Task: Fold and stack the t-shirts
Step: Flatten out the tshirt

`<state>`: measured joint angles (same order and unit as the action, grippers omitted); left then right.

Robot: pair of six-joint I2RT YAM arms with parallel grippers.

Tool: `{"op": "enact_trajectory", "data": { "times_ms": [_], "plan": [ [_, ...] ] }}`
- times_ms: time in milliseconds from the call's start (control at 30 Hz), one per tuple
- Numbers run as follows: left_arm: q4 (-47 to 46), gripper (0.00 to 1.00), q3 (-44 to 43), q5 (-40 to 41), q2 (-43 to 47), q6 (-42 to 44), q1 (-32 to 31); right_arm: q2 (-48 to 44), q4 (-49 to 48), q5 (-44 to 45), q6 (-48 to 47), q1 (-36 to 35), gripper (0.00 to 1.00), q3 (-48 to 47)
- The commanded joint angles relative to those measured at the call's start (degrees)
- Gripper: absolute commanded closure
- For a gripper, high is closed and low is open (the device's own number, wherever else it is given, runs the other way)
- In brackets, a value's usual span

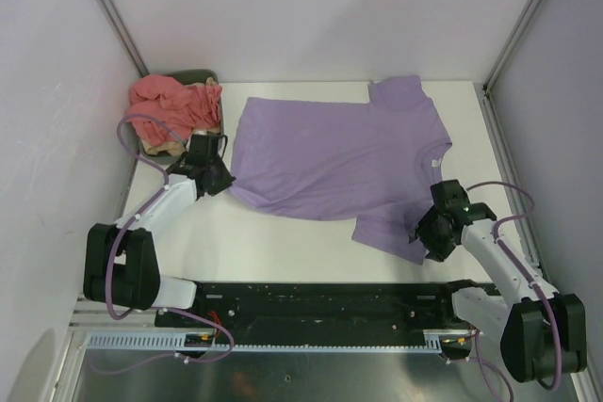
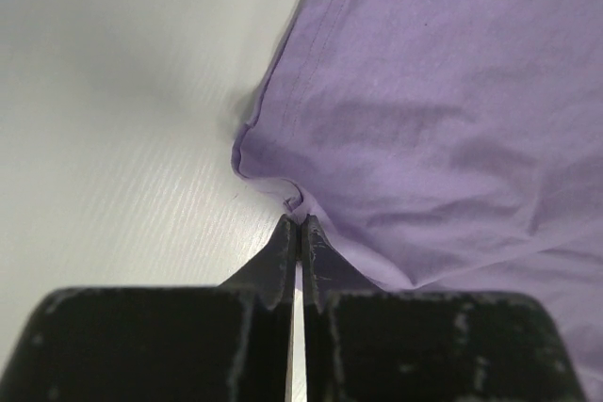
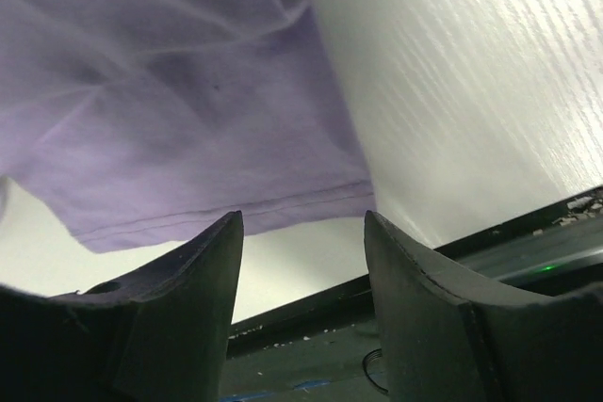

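The white table [image 1: 283, 242] has a lavender t-shirt [image 1: 330, 162] lying spread out flat on it. One sleeve is near the front edge and the other is near the back. In the far left corner sits a dark bin [image 1: 195, 75], with a salmon-pink t-shirt [image 1: 174, 105] heaped on top of it.

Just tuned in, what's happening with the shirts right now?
The purple shirt lies spread flat on the table, not yet folded. The left gripper is shut at its near left corner, the cloth puckered at the fingertips, apparently pinched. The right gripper is open, with the near sleeve just ahead of its fingers. A pink shirt sits crumpled in the bin at the back left.
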<state>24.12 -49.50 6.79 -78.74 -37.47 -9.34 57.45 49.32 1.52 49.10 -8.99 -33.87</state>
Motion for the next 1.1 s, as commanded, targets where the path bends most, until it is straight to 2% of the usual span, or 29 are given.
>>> {"op": "enact_trajectory", "data": {
  "times_ms": [0, 233, 433, 533, 633, 700, 800, 1067],
  "plan": [
    [-0.06, 1.00, -2.11, -1.02, 1.87, 1.01, 0.47, 0.47, 2.57, 5.87, 4.92, -1.06, 0.42, 0.72],
    [-0.04, 1.00, -1.64, -0.92, 1.90, 1.13, 0.47, 4.05, -0.24, 8.42, 4.53, -1.17, 0.41, 1.73],
    [-0.12, 1.00, -1.30, -1.08, 1.10, 1.00, 0.47, 6.01, -5.19, 7.00, 4.67, -2.95, 0.44, 3.54],
    [-0.08, 1.00, -1.24, -0.71, 1.05, 0.93, 0.41, 6.20, -5.34, 7.21, 6.36, -5.75, 0.56, 3.93],
    [-0.04, 1.00, -0.90, -0.20, 1.21, 0.79, 0.44, 5.43, -3.68, 6.94, 6.96, -6.60, 0.83, 3.93],
    [-0.04, 1.00, -0.70, 0.13, 1.26, 0.68, 0.46, 3.55, -2.14, 5.87, 6.42, -5.78, 0.96, 3.64],
    [-0.05, 1.00, -0.35, 0.64, 1.30, 0.41, 0.47, -0.76, 1.51, 3.63, 4.86, -3.28, 0.99, 2.09],
    [0.39, 1.00, 1.19, 1.15, 1.72, -1.67, 0.35, -9.89, 14.19, -0.57, -0.86, 6.04, 1.00, -8.95]
  ]
}}
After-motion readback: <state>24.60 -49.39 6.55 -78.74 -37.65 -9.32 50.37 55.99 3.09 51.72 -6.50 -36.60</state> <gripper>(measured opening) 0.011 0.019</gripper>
